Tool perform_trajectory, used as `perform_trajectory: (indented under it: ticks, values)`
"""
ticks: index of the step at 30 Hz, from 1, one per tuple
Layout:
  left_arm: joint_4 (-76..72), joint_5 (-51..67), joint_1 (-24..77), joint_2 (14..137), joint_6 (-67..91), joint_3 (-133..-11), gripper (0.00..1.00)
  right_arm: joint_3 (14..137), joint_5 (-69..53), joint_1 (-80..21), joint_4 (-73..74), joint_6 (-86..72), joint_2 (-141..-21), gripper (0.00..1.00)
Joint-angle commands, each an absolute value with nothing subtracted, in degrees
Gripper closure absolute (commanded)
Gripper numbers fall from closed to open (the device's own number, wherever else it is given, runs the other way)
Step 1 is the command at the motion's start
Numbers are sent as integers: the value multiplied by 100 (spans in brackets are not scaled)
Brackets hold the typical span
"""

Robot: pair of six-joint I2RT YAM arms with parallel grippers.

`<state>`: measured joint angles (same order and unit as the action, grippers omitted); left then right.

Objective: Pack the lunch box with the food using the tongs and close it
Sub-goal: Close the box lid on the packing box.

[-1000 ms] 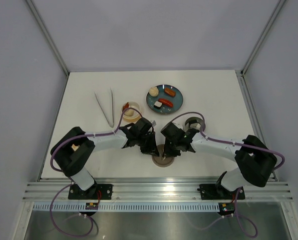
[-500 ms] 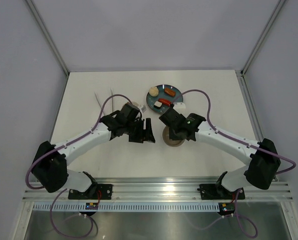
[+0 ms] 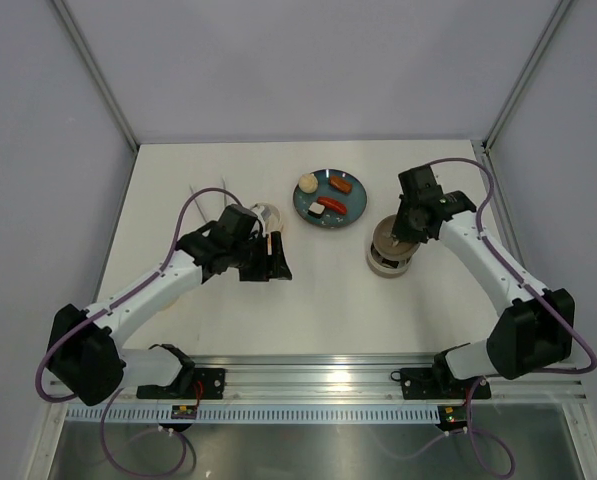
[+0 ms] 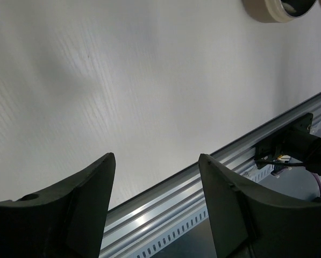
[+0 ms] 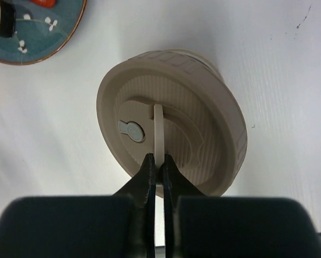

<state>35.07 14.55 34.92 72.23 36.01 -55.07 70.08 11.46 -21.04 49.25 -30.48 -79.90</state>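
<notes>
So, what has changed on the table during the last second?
The right gripper, shut on the handle of the beige lid, carried it from the near edge to the right of the teal plate. The left gripper opened and withdrew to the left. Plate and food stayed put.

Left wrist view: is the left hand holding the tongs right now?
No, the left hand is open and only bare table shows between its fingers.

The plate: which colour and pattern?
The plate is teal with small white flowers; right wrist view.
</notes>
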Motion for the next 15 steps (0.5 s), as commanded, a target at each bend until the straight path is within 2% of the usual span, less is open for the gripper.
perform_trajectory:
  ticks: [1, 5, 15]
  values:
    - [3331, 1503, 3472, 7075, 3647, -5397, 34, 7146, 378, -1697, 4527, -2769, -8165, 100]
    - [3305, 1494, 3472, 7005, 3665, -5239, 34, 6917, -289, -1144, 4123, -2751, -8147, 100]
    - [3173, 1547, 3472, 6891, 3762, -5027, 34, 6188, -1160, -694, 3120, -3076, -8332, 100]
